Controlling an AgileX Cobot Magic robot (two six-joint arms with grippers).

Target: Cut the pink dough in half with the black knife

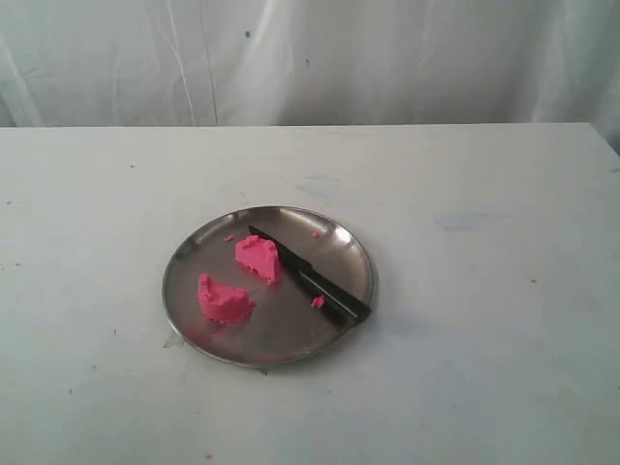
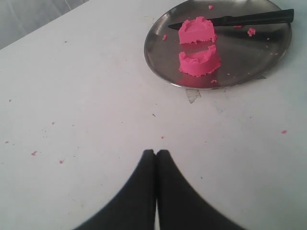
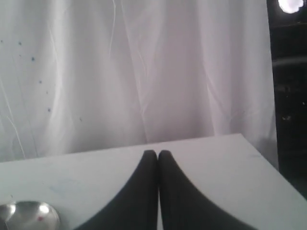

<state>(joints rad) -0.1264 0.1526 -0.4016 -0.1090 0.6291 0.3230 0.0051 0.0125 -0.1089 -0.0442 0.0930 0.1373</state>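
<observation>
White table [image 1: 484, 368] before a pale curtain [image 1: 387, 58] carries a steel plate [image 1: 281, 334]. On the plate the pink dough [image 1: 258, 258] lies in two separate chunks, the black knife [image 1: 325, 288] beside one, perhaps touching it. Both off the plate, the left gripper [image 2: 156, 154] and the right gripper [image 3: 158, 154] are pressed together, empty.

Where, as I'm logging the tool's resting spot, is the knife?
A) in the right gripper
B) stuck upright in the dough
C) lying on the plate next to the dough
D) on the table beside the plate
C: the knife lies flat on the plate, right beside one of the two chunks of dough.
</observation>
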